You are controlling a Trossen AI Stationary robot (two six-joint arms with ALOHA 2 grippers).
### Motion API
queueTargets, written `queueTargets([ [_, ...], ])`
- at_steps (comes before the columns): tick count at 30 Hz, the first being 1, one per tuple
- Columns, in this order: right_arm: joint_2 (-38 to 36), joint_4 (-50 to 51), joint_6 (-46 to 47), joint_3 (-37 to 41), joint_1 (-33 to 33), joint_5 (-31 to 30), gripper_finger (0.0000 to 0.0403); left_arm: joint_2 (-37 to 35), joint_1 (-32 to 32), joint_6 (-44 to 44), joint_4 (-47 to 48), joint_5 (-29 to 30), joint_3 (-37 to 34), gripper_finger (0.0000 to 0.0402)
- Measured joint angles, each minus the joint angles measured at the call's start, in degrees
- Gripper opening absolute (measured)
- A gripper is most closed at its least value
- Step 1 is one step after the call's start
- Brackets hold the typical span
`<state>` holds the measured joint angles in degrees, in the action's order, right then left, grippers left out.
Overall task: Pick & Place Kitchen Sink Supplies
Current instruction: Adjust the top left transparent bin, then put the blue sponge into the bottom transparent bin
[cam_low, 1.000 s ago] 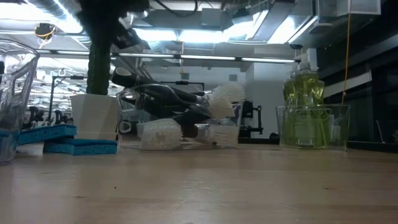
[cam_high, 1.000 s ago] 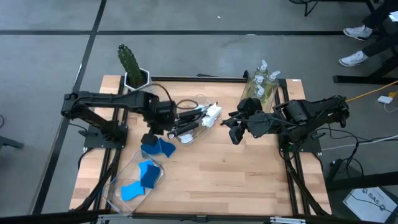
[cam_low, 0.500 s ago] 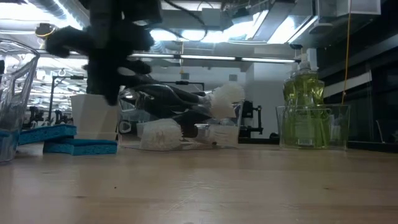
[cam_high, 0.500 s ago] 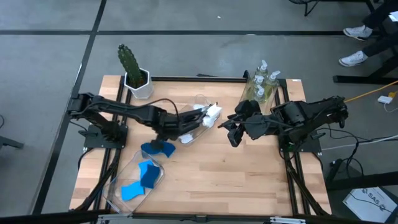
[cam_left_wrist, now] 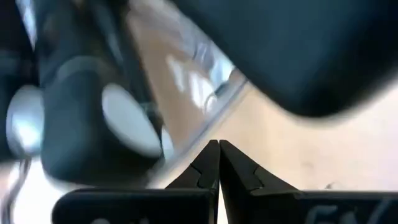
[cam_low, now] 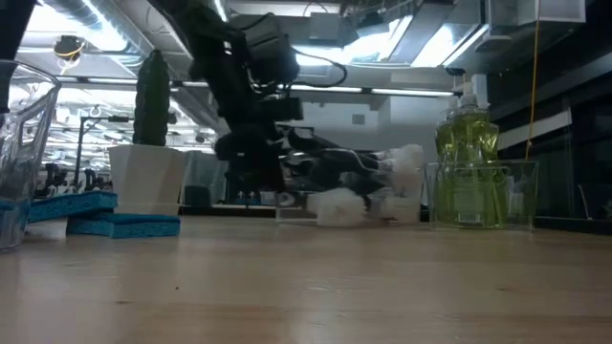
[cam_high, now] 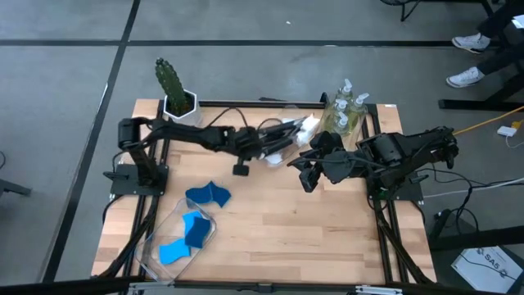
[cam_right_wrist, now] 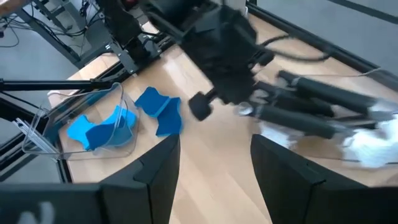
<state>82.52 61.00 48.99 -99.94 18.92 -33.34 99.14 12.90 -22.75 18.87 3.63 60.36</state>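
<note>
Black-handled dish brushes with white heads (cam_high: 286,131) are sitting in a clear plastic bin (cam_high: 274,141) at about 12 o'clock on the wooden worktop (cam_high: 278,221), just left of the pump bottles. Your left gripper (cam_high: 264,146) is stretched right across to that bin, and from the wrist view its jaws look pressed together, tips touching, with nothing I can make out pinched between them. So my read is you're nudging or lining up on the brush bin rather than carrying anything.

Other supplies: small clear pump bottles of yellowish-green soap (cam_high: 345,111) are standing in their own clear bin at roughly 1 o'clock. Flat blue sponges are split up, one loose pair (cam_high: 208,196) on the bare wood at around 9 o'clock, the rest (cam_high: 182,238) inside a clear bin (cam_high: 155,258) at 7 o'clock.

Your right gripper (cam_high: 307,172) hovers near the centre with its jaws half open and empty, just waiting.

Next move, I'd guess: spread the left jaws and come down around one of the loose blue sponges.
</note>
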Motion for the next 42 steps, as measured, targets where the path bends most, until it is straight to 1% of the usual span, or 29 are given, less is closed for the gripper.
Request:
queueTargets([
  [4, 0.0, 0.6, 1.4, 0.0, 0.0, 0.0, 0.0196, 1.2, 1.8, 2.0, 1.9, 0.8, 3.2, 0.0001],
  [7, 0.0, 0.6, 1.5, 0.0, 0.0, 0.4, 0.0196, -0.9, 2.1, 1.6, 6.5, -1.8, 5.3, 0.0001],
  [12, 0.0, 0.7, 1.1, 0.0, 0.0, 0.4, 0.0196, -8.9, 1.2, -1.4, 19.6, -7.5, 7.3, 0.0001],
  [16, 0.0, 0.8, -0.4, 0.0, 0.0, 0.4, 0.0196, -17.3, -0.8, -1.2, 30.6, -13.3, 7.3, 0.0002],
  [19, 0.0, 0.8, -1.8, 0.0, 0.0, 0.3, 0.0196, -21.7, -2.7, 2.7, 39.2, -16.2, 7.3, 0.0003],
  [22, 0.0, 0.8, -2.7, 0.0, 0.0, 0.0, 0.0196, -24.4, -5.0, 7.3, 47.0, -16.6, 7.3, 0.0005],
  [24, 0.0, 0.8, -3.2, 0.0, 0.0, -0.1, 0.0196, -25.1, -6.7, 10.1, 49.9, -16.4, 6.8, 0.0009],
  [27, 0.0, 0.8, -4.0, 0.0, 0.0, -0.1, 0.0196, -25.7, -9.1, 13.8, 50.7, -16.3, 4.6, 0.0028],
  [32, 0.0, 0.8, -4.7, 0.0, 0.0, -0.1, 0.0196, -25.7, -11.6, 17.5, 49.1, -15.0, -1.5, 0.0079],
  [36, 0.0, 0.8, -4.6, 0.0, 0.0, 0.0, 0.0196, -25.7, -11.8, 21.1, 46.6, -12.0, -6.4, 0.0119],
  [42, 0.3, 1.0, -4.7, 0.0, 0.0, 0.0, 0.0196, -25.7, -11.8, 24.9, 38.1, -11.6, -12.7, 0.0159],
])
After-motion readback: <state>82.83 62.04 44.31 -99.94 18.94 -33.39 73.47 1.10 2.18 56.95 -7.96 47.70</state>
